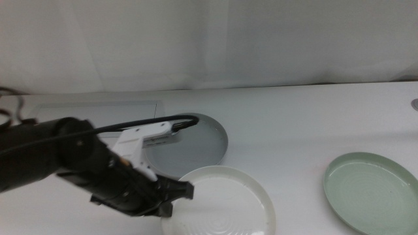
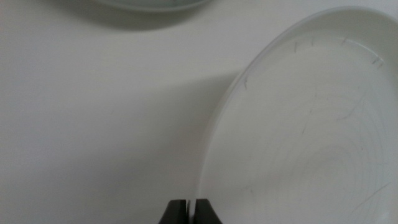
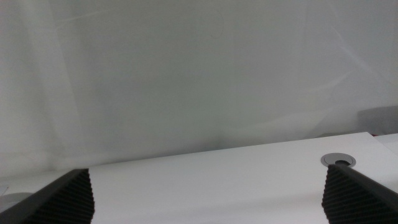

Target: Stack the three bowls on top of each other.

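We list three round, shallow plastic bowls with low rims on a smooth white table. The white bowl sits at the near edge of the middle view, glossy, its floor marked with fine concentric rings and faint scratches that show best in the left wrist view. The grey-blue bowl lies just behind it, matt and partly hidden by the arm; from the middle view we cannot tell whether the two rims touch. The green bowl is pale and matt and lies well apart on the right. We note a flat white panel set into the table at the back left, and a small round grommet on the far table surface in the right wrist view. The left gripper reaches in from the left, its two dark jaws drawn nearly together and pinched on the thin rim of the white bowl, one jaw outside the rim, one inside. The right gripper is out of the middle view; its ridged dark jaws stand wide apart and hold nothing.
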Controlling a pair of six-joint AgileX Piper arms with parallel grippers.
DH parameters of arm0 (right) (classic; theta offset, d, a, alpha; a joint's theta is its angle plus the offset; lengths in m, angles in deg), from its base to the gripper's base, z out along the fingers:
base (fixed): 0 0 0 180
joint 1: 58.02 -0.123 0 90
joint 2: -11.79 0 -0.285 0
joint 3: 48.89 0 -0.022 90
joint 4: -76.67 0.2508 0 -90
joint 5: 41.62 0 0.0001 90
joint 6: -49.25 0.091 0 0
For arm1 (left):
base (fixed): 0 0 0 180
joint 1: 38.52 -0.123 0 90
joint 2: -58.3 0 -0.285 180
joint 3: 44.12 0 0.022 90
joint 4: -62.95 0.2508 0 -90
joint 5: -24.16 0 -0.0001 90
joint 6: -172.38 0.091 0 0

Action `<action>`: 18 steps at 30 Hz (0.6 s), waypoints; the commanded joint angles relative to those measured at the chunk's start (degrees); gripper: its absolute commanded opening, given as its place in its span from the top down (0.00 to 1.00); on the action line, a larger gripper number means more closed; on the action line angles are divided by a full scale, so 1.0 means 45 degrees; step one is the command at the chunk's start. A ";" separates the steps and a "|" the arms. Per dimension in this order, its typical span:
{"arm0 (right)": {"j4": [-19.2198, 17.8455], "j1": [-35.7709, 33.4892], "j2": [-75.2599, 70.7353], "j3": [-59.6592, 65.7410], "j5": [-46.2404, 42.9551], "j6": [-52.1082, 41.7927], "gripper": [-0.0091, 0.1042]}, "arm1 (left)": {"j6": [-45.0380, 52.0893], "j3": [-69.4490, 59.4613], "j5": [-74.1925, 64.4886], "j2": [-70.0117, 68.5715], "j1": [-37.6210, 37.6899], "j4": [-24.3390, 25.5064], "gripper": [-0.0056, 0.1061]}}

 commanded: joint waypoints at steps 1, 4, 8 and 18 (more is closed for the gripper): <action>-0.0036 0.0001 -0.0203 0.0512 -0.0030 -0.0060 0.01 | -0.0288 0.0551 0.0387 0.0794 0.0177 -0.0198 0.97; -0.0036 0.0001 -0.0203 0.0512 -0.0030 -0.0060 0.01 | -0.0142 0.1394 0.0306 0.1809 0.0177 -0.0486 0.97; -0.0036 0.0001 -0.0203 0.0512 -0.0030 -0.0060 0.01 | 0.0866 0.2304 0.0052 0.3024 0.0187 -0.1806 0.97; -0.0036 0.0001 -0.0203 0.0512 -0.0075 -0.0060 0.01 | 0.0896 0.2937 0.0507 0.4379 0.0187 -0.1739 0.97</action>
